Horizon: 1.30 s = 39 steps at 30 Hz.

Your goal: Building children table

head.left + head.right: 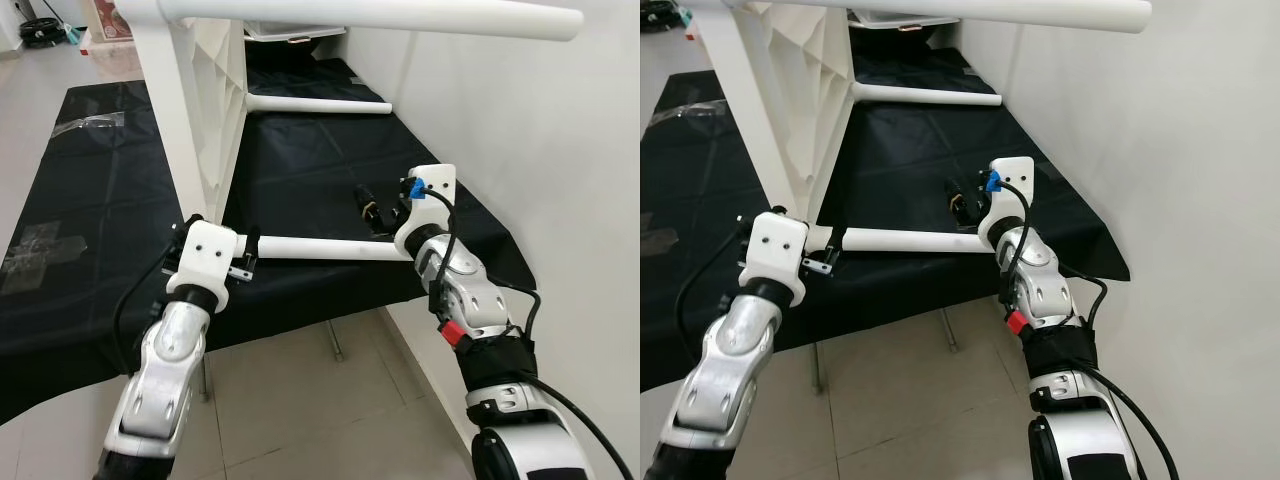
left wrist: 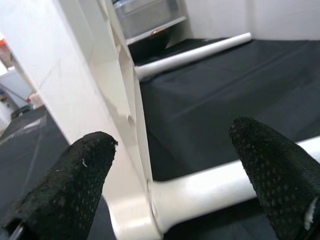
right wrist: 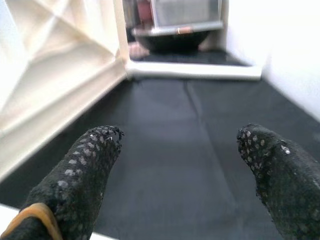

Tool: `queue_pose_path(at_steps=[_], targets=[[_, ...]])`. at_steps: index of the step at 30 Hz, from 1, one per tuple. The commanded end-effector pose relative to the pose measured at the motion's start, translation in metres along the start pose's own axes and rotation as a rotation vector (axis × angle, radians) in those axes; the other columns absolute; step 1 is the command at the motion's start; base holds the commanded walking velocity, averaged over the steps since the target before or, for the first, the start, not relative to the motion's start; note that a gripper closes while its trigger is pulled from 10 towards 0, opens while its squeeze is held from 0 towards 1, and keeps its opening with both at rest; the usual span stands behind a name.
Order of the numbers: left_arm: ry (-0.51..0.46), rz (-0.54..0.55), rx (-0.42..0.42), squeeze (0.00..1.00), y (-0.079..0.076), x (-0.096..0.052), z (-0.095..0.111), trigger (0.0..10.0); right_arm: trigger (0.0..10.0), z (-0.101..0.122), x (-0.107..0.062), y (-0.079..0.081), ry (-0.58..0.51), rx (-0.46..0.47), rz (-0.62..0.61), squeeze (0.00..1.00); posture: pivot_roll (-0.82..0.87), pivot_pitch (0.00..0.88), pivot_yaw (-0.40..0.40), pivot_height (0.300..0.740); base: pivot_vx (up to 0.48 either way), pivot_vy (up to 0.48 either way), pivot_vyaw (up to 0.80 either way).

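The white table top [image 1: 190, 110] stands on its edge on a black mat [image 1: 90, 200]. Three white round legs stick out of it sideways: one at the top [image 1: 380, 14], one low at the back [image 1: 320, 104], and a near one [image 1: 320, 248] just above the mat. My left gripper [image 1: 240, 262] is open at the joint where the near leg [image 2: 210, 187] meets the table top [image 2: 100, 100], with a finger [image 2: 75, 185] on each side. My right gripper [image 1: 372, 208] hovers open over the leg's free end, looking along the mat [image 3: 180, 115].
A white wall [image 1: 540, 120] runs close along the right side. The mat's front edge hangs over a tiled floor [image 1: 320, 400], with a thin metal support [image 1: 335, 345] beneath. Clear tape patches [image 1: 40, 245] lie on the mat at the left. A storage bin [image 1: 290, 30] stands behind the table.
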State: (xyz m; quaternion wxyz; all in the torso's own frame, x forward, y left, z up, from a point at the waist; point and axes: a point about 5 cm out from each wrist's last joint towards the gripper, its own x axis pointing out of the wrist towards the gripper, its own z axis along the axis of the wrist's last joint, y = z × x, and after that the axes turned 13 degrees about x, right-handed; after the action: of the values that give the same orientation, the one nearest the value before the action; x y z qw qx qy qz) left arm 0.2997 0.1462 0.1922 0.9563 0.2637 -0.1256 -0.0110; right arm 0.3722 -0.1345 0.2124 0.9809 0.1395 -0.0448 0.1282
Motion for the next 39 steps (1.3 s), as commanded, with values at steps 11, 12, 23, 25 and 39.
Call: queue_pose_path(at_steps=[11, 12, 23, 25, 39], targets=[[-0.063, 0.187, 0.113, 0.0, 0.02, 0.023, 0.012, 10.0, 10.0, 0.026, -0.002, 0.013, -0.153, -0.029, 0.08, 0.0, 0.05, 0.05, -0.037, 0.74, 0.0, 0.0, 0.0], [-0.063, 0.187, 0.113, 0.0, 0.02, 0.023, 0.012, 10.0, 10.0, 0.026, -0.002, 0.013, -0.153, -0.029, 0.08, 0.0, 0.05, 0.05, -0.037, 0.74, 0.0, 0.0, 0.0], [-0.074, 0.315, 0.148, 0.0, 0.045, 0.03, 0.013, 10.0, 10.0, 0.023, -0.005, 0.019, -0.16, -0.048, 0.1, 0.0, 0.05, 0.069, -0.035, 0.74, 0.0, 0.0, 0.0], [-0.054, 0.309, 0.146, 0.0, 0.049, 0.03, 0.006, 10.0, 10.0, 0.023, -0.006, 0.02, -0.167, -0.051, 0.102, 0.0, 0.05, 0.074, -0.035, 0.74, 0.0, 0.0, 0.0], [-0.038, 0.197, -0.011, 0.0, 0.043, 0.043, -0.009, 10.0, 10.0, 0.037, -0.007, 0.032, -0.228, -0.07, 0.139, 0.0, 0.04, 0.089, -0.036, 0.74, 0.0, 0.0, 0.0]])
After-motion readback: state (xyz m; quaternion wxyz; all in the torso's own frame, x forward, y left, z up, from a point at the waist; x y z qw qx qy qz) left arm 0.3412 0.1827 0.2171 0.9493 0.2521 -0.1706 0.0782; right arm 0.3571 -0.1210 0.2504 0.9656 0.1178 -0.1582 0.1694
